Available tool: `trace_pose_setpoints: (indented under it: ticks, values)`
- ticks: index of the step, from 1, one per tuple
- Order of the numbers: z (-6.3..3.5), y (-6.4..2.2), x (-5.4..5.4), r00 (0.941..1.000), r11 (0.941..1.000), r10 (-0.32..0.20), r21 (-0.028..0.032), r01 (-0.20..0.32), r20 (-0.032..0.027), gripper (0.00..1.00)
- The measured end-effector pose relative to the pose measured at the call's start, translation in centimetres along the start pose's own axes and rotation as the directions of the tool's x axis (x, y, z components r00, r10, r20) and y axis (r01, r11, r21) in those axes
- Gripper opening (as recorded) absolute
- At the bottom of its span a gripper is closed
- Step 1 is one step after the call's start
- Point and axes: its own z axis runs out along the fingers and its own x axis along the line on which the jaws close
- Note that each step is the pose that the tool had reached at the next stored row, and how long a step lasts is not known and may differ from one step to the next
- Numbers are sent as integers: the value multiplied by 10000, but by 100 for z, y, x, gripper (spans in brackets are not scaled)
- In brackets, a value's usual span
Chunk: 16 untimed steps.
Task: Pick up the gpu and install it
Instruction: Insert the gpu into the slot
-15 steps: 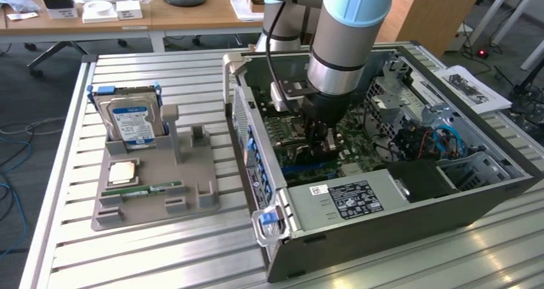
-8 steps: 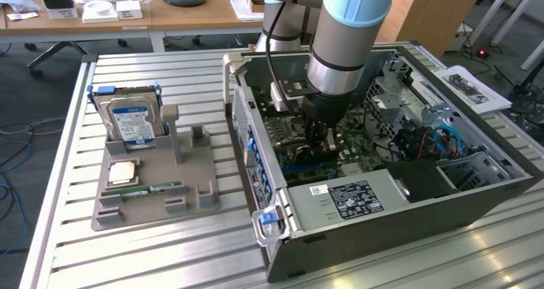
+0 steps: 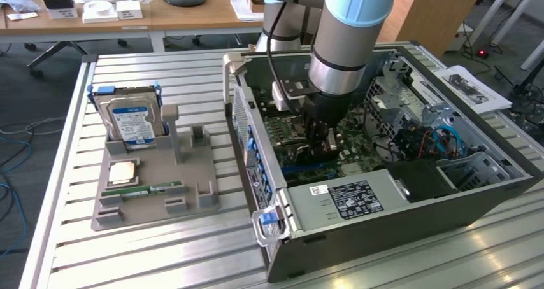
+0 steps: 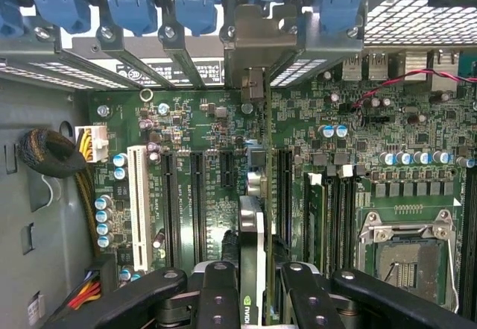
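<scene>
Holding the gpu edge-on, my gripper is clamped on the card inside the computer case, just above the motherboard. I worry about skew: if the card's edge sits off the long black slot beside it, pushing down could jam it or scrape components. The exterior view adds the parts tray at the case's left, while the wrist view shows the slot alignment.

Green motherboard, blue clips along its edge, a white slot, black gpu edged grey, black gripper.
</scene>
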Motion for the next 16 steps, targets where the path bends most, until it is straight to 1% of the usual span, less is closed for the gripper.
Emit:
trace_pose_setpoints:
  ticks: [12, 16]
  values:
    - [-7, -24, 9, 9997, 9997, 238, 8, -238, -4, 27]
    - [-27, -30, 10, 9996, 9996, 278, 7, -278, -6, 27]
